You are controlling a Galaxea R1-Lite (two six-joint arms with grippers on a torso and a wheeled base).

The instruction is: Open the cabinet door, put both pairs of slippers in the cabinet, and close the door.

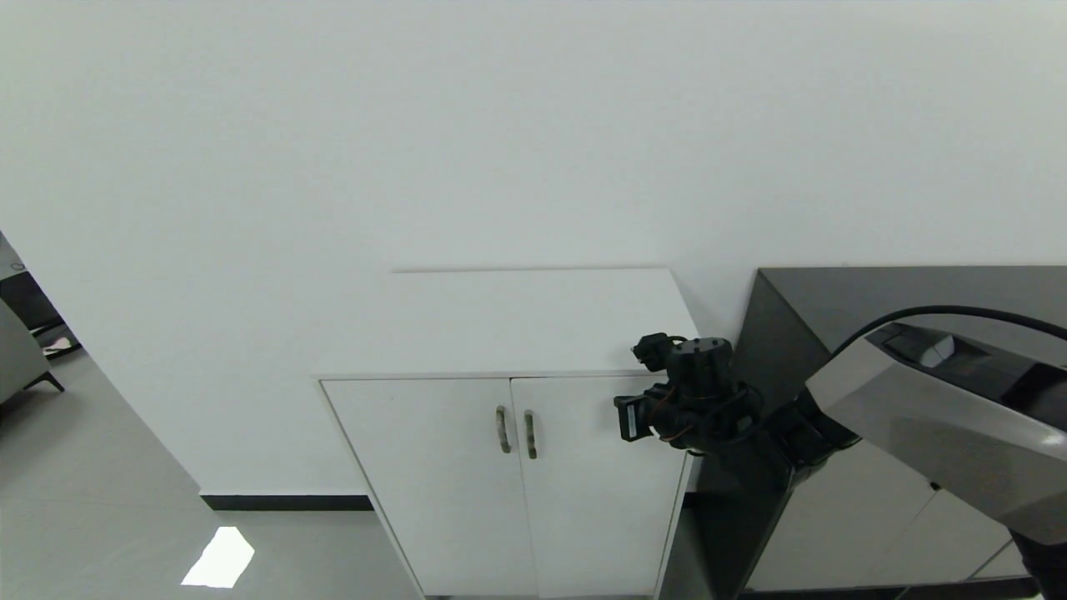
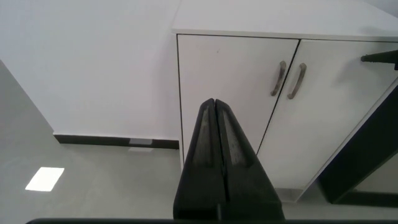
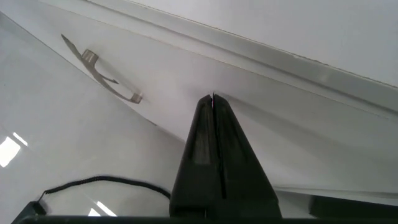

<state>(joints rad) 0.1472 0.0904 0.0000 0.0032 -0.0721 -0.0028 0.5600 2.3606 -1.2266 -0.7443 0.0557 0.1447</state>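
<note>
Hovering near shut cabinet (image 1: 433, 467), right gripper (image 3: 213, 99) jaws clenched empty, left gripper (image 2: 214, 102) likewise, cabinet base seemingly cropped.

No readable text, labels or nos. anywhere on cabinet (image 1: 517, 400) or wall.

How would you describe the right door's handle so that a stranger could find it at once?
A low white cabinet stands against the white wall, its two doors closed. Two slim upright metal handles flank the seam between them. The right door's handle is the one toward the dark unit; its twin lies toward the open floor.
</note>
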